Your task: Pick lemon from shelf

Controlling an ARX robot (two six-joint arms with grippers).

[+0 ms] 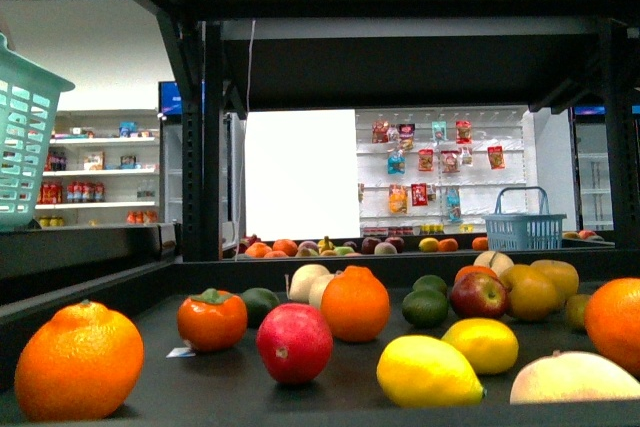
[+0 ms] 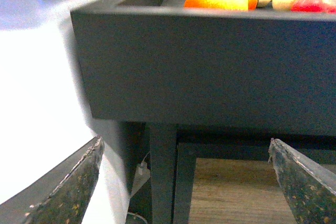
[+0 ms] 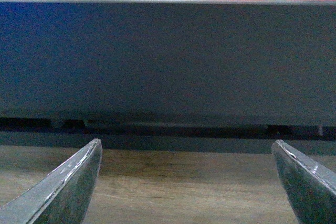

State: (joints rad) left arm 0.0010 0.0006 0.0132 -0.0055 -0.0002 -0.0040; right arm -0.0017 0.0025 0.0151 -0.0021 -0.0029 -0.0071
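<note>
Bright backlit store, dim underside, left-wrist glare blur

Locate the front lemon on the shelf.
Front view: the lemon lies near the front rim of the shelf, right of centre, between the red fruit and a second lemon.

On the shelf point(image 1: 230, 387), the lemon point(image 1: 428, 372) lies by the front rim, with a red round fruit point(image 1: 295, 343) just left of it, a second yellow fruit point(image 1: 482, 344) just behind it, and a large orange point(image 1: 79, 360) far to its left.
</note>
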